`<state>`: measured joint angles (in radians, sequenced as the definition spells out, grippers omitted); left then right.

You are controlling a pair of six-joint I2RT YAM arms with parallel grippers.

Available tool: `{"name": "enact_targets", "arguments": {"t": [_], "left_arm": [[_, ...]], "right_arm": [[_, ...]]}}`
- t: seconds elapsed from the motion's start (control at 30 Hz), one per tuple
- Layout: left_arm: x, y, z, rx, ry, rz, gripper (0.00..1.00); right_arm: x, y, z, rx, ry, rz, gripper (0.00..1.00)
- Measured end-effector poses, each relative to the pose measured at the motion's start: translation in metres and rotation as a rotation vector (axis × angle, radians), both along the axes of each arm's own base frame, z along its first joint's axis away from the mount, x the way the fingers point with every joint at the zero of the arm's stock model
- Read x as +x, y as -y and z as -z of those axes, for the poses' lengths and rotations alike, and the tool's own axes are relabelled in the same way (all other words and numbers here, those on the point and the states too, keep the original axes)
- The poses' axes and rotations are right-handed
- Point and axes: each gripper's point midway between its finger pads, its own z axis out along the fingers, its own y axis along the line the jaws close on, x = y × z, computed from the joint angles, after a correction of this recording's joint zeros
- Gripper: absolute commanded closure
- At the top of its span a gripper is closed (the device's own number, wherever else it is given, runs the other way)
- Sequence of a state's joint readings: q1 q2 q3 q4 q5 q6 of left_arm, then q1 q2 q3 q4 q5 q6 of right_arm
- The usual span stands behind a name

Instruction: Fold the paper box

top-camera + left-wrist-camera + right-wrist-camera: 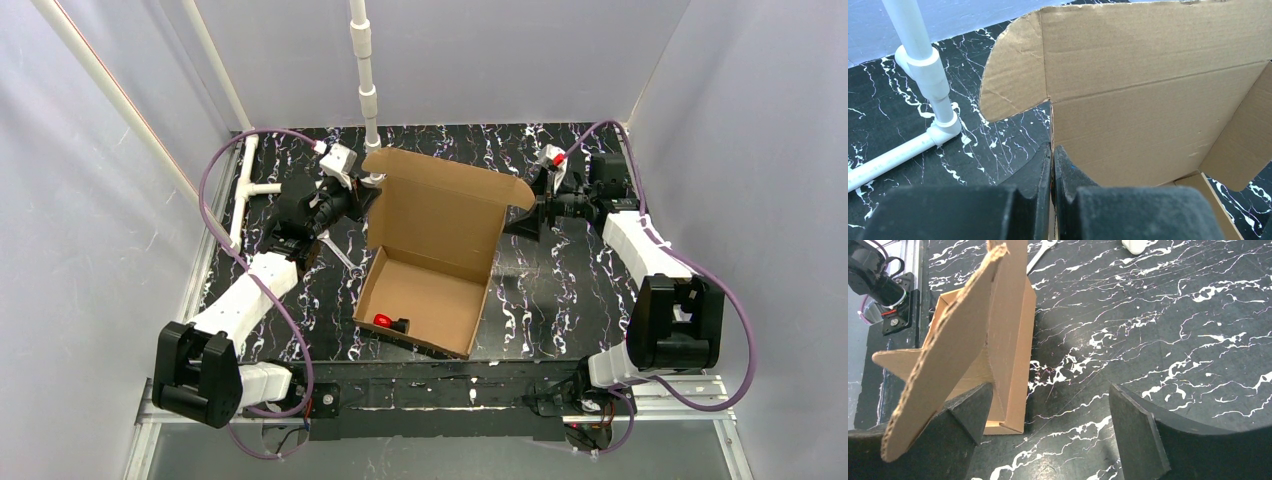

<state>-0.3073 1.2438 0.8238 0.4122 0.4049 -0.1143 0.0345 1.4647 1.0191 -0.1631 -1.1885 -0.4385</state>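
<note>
Paper box (430, 262): it sits near the middle of the tabletop (570, 290), a little toward the near edge. The tray (425, 290) is already formed, and the lid (440, 215) stands up from its far wall.
Flaps: the left flap (1010, 70) and the right flap (943, 370) both stick out from the lid and are not turned inward.
Inside the tray: a small red and black item (391, 322) lies at the near left corner.
Left gripper (1053, 150): it is pressed together on the lid's left edge, just below the left flap, pinching the cardboard.
Right gripper (1048, 390): its fingers are spread wide and hold nothing. The right flap stands just beside one finger; we cannot tell if they touch.
Step in hand: we judge it is the closing of the lid, since the walls are up.
Next move: we think both flaps must bend inward before the lid comes down, so they enter the tray along its side walls.
Edges: the flap rims are thin and rounded, so we expect that a push can slide off them.
Open room: right of the box, the tabletop is bare toward its right edge. On the left, the white pipe (365, 90) stands near the left gripper, so there is less room.
</note>
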Motion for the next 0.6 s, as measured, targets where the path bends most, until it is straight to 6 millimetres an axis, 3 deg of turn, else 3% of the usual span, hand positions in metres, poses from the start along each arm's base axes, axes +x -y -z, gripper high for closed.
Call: {"name": "enact_targets", "arguments": {"t": [0.37, 0.6], "left_arm": [[-0.014, 0.007, 0.002, 0.035, 0.040, 0.066, 1.00], [-0.015, 0.007, 0.002, 0.063, 0.067, 0.084, 1.00]], "right_arm": [[-0.007, 0.023, -0.018, -0.022, 0.062, -0.003, 0.02], [-0.024, 0.047, -0.034, -0.139, 0.150, -0.041, 0.02]]}}
